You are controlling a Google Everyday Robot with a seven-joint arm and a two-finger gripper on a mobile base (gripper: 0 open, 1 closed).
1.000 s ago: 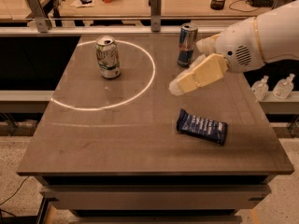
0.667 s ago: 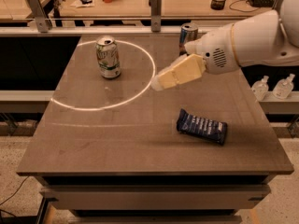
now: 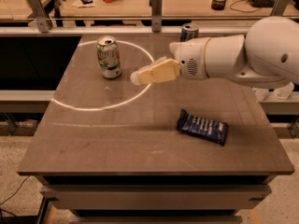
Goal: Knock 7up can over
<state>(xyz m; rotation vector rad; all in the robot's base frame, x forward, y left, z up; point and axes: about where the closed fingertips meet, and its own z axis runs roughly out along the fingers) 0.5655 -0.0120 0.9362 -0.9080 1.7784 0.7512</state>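
From my remote station I saw a brown table [image 3: 140,143] from above and in front. The 7up can [image 3: 109,57] stood upright toward the table's back left, inside a thin white ring [image 3: 100,107] marked on the surface. Its label was green and white under a silver top, but I could not read the lettering. Just right of the can, apart from it and about level with its lower half, hung the gripper [image 3: 137,77]. Its cream fingers [image 3: 156,72] were wide open, holding nothing, with the tips pointing at the can. The bulky white arm [image 3: 243,55] reached in from the right of the can. Behind the arm, further right of the can, the top of a second can [image 3: 188,31] showed, blue and silver. Well to the can's right and nearer me lay a dark blue snack packet [image 3: 202,126], flat, its white print too small to read
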